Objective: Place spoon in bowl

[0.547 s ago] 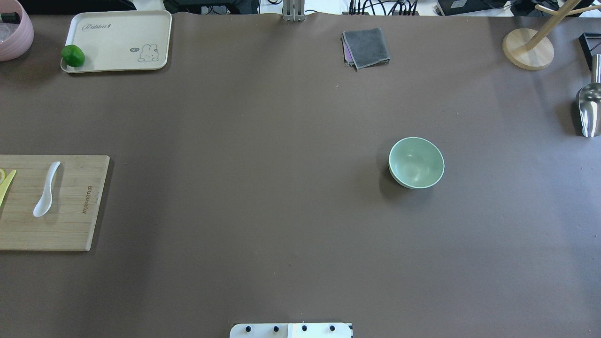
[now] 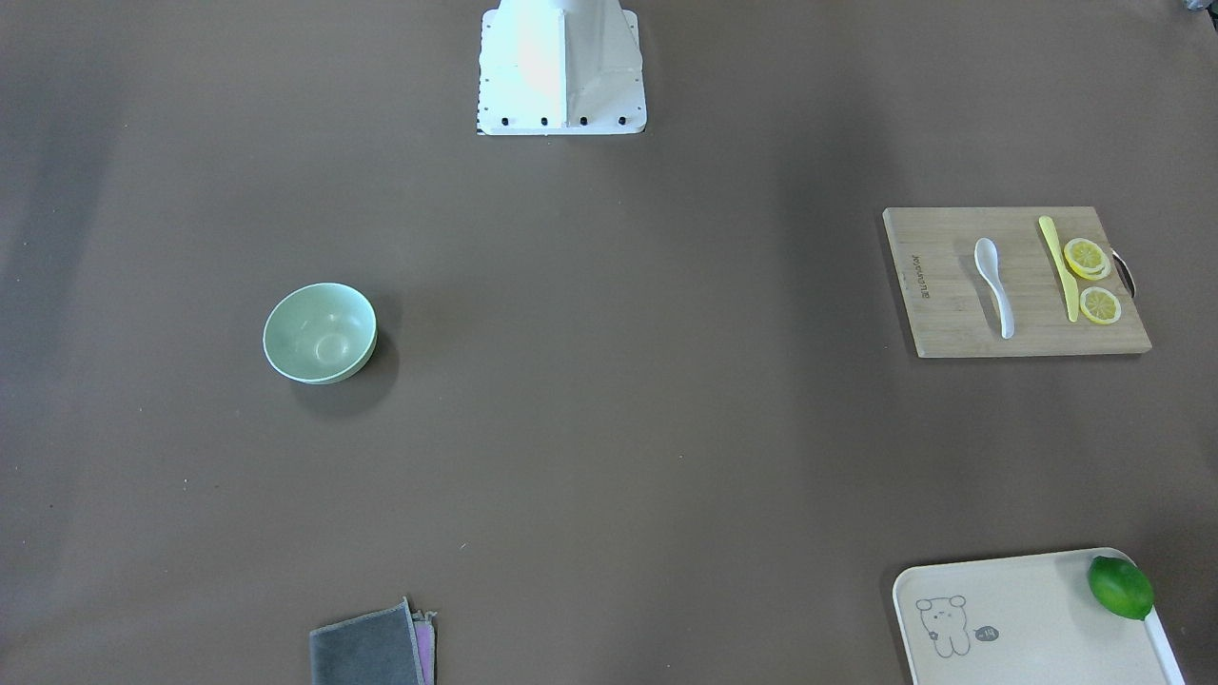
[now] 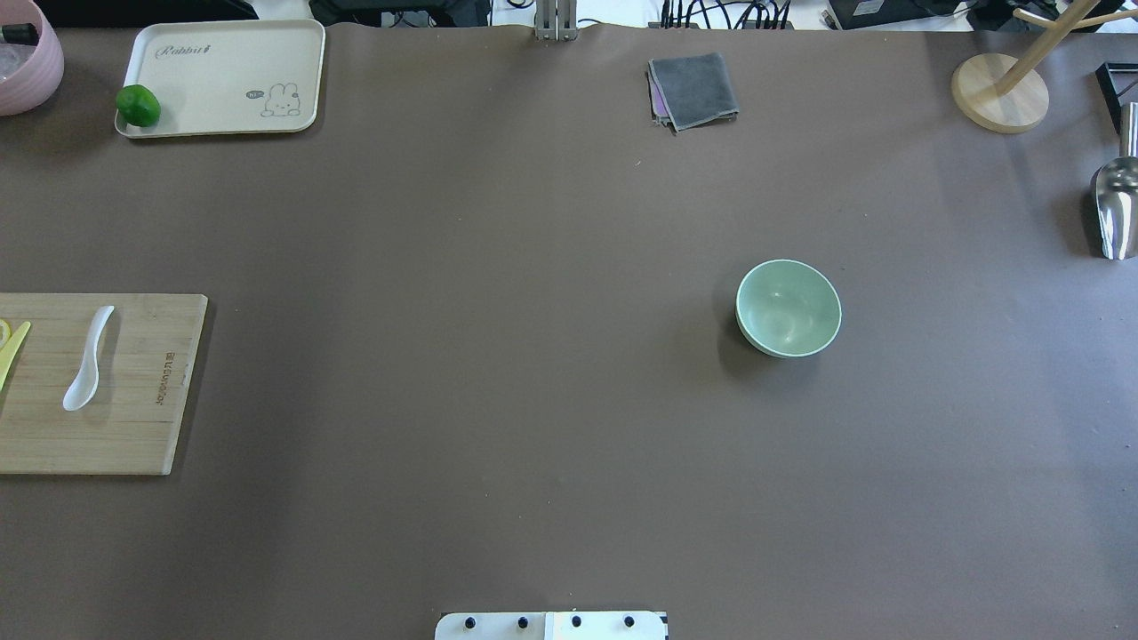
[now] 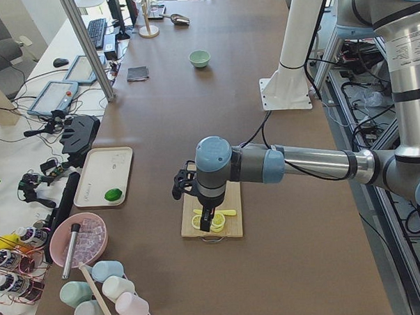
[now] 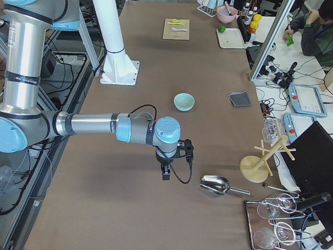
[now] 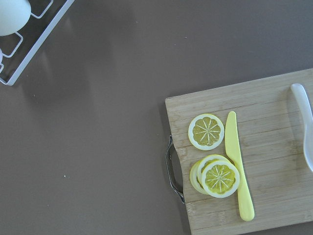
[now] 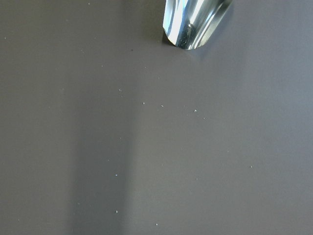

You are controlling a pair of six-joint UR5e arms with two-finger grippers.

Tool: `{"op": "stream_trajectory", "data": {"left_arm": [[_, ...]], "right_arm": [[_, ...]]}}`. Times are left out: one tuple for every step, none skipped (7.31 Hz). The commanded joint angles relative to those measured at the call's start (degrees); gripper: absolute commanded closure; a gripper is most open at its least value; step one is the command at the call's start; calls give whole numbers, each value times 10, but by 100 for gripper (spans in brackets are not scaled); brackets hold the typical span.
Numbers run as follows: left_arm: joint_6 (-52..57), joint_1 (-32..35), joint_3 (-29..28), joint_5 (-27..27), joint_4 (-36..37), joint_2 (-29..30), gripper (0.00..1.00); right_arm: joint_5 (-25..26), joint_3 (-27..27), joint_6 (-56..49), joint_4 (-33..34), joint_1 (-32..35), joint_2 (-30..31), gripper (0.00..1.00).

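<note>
Your spoon (image 3: pixel 87 360) lies on the cutting board (image 3: pixel 151 400) at the desk's left edge, well apart from the bowl (image 3: pixel 788 308). You cannot tell whether the fingers of the left gripper (image 4: pixel 211 220) or right gripper (image 5: pixel 165 171) are apart. A misaimed pinch could take the knife (image 2: pixel 1058 268) instead.

The overhead camera looks forward and down on the table (image 3: pixel 533 267), with the bowl (image 3: pixel 788 308) right of centre. The front camera faces back, bowl at its left. Both end cameras look along the table from afar and share the bowl. The wrist cameras stare down close, well apart from the bowl: left over the board (image 6: pixel 274 147), right by the scoop (image 7: pixel 195 22).
</note>
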State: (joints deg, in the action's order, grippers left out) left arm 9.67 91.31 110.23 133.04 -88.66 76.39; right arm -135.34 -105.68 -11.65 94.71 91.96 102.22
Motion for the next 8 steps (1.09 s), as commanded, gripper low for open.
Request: {"op": "stream_trajectory", "data": {"left_arm": [[-4,1,16,1,-1,12,2],[-4,3,28,1,-13,25,2],[-6,4,3,-4,-81,65,2],[-5,4,-20,2,-106,88,2],[-4,4,-16,4,-109,94,2],[-17,4,-19,39,-110,96,2],[-28,4,-17,52,-150,90,2],[-65,0,-31,52,-189,89,2]], "right_arm": [[-2,3,4,-158,1,7,0],[-4,-3,23,-214,1,1,0],[-11,-9,81,-250,-2,-2,0],[-43,-9,137,-265,-18,-36,0],[-74,-9,246,-274,-62,-47,0],[-70,-10,368,-298,-112,-66,0],[-38,-10,476,-333,-167,-78,0],[43,-11,590,-373,-252,-89,0]]}}
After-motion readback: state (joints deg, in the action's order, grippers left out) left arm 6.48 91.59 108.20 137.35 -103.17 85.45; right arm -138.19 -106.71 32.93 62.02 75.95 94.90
